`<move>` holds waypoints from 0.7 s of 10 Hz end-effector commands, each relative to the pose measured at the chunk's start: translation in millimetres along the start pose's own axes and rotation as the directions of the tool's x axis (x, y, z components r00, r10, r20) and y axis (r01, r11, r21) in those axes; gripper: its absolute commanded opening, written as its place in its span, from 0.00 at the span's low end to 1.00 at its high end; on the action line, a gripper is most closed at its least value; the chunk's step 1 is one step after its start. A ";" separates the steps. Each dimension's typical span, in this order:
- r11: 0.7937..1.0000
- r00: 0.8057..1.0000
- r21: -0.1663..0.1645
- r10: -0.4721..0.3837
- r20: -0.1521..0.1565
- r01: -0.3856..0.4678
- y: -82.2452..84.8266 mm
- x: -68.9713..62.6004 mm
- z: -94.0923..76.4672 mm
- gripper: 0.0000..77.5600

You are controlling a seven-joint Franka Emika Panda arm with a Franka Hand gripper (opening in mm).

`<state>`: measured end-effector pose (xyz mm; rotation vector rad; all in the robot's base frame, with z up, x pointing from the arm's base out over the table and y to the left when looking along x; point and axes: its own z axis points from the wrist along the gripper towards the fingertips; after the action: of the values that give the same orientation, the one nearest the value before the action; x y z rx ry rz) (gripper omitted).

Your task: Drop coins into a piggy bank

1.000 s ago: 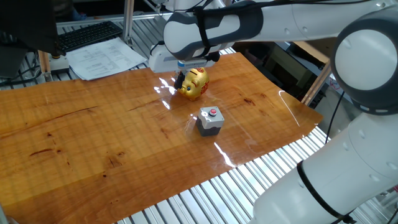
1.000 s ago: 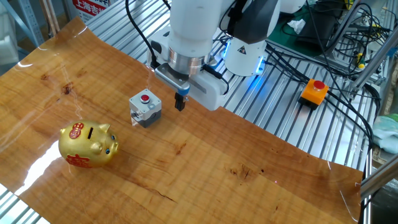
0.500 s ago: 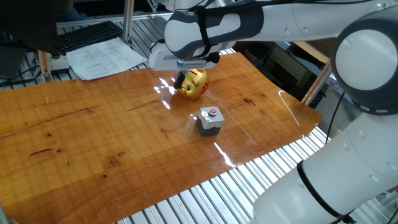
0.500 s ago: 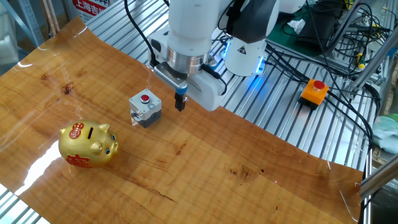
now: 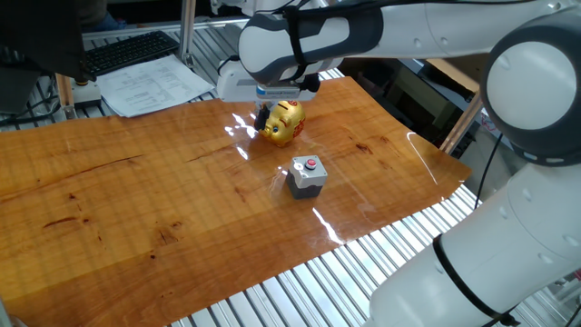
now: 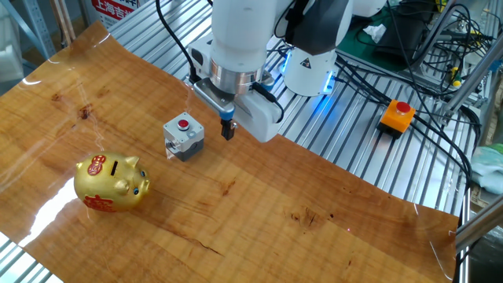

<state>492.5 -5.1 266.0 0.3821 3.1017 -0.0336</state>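
Note:
The golden piggy bank (image 5: 285, 123) with red markings stands on the wooden tabletop (image 5: 136, 191); in the other fixed view it (image 6: 111, 183) sits near the front left, coin slot up. My gripper (image 6: 228, 130) hangs above the table's far edge, right of the grey box and well away from the pig. In one fixed view the gripper (image 5: 260, 119) shows just in front of the pig. Its fingers look pressed together. No coin shows between them or on the table.
A grey box with a red button (image 6: 183, 138) stands between gripper and pig, also in one fixed view (image 5: 307, 176). An orange box with a red button (image 6: 396, 115) and cables lie off the table. Papers (image 5: 154, 86) and a keyboard (image 5: 132, 50) lie behind.
The gripper has not moved. The piggy bank and grey box have not moved.

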 end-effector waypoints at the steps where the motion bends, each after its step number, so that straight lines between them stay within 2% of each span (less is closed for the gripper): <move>1: 1.000 1.000 0.014 0.028 -0.014 -0.028 0.1 -0.7 -1.2 0.00; 3: 0.999 1.000 0.028 0.022 -0.017 -0.022 0.1 -0.7 -1.1 0.00; 4: 0.999 0.999 0.043 0.010 -0.045 -0.008 1.7 -1.1 0.1 0.00; 7: 0.998 0.999 0.065 0.015 -0.051 -0.011 9.0 -0.1 8.3 0.00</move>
<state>493.8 1.0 258.9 0.4106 3.1564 -0.1110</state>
